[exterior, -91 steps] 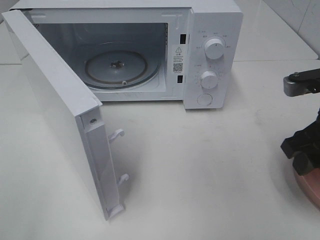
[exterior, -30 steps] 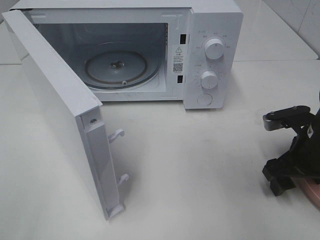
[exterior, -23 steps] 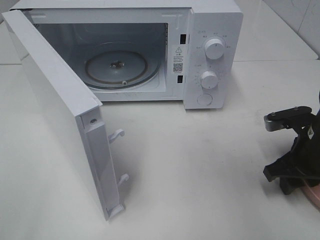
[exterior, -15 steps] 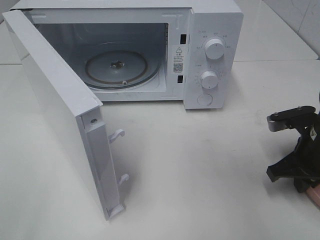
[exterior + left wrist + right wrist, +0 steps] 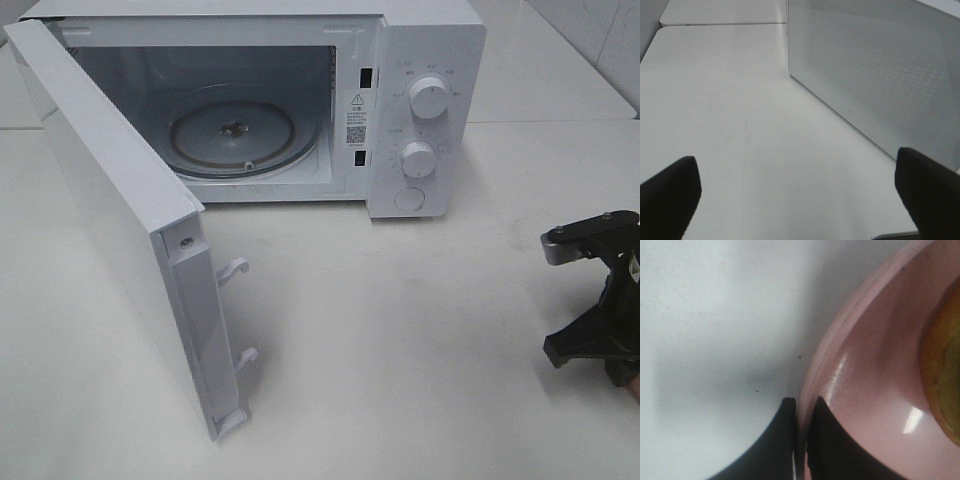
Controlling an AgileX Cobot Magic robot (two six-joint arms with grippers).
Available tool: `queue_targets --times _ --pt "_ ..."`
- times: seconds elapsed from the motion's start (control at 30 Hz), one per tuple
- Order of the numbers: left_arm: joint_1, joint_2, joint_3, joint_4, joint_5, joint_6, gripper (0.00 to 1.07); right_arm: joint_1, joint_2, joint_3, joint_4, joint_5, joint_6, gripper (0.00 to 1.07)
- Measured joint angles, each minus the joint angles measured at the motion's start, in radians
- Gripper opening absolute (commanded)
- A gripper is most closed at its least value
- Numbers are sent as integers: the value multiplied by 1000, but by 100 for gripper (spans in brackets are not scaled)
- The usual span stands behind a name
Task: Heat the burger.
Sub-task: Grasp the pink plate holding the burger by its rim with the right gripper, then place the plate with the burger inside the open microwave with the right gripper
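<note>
White table, R end effector clamped on pink plate rim, burger beside, L end effector apart.

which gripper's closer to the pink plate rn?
Right. The right gripper is clamped on the rim of the pink plate. The left gripper hangs open by the outer face of the microwave door, far off on the other side.

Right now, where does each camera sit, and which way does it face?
Exterior high: mounted high, looking down at the open microwave; right gripper at the edge.
Left wrist: low over the table, facing the microwave door; open left gripper shows.
Right wrist: close on the pink plate rim, pinched by the right gripper; burger on it.
Shared: the microwave door, exterior high and left wrist.
</note>
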Motion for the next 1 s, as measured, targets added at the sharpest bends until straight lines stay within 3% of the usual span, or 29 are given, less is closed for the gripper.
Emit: queue_targets --times 0.43,1.0 --pt "0 0 0 0 0 0 98 122 -15 7 -181 101 229 0" --pt "0 0 0 0 0 0 98 258 -172 8 -211 244 253 0"
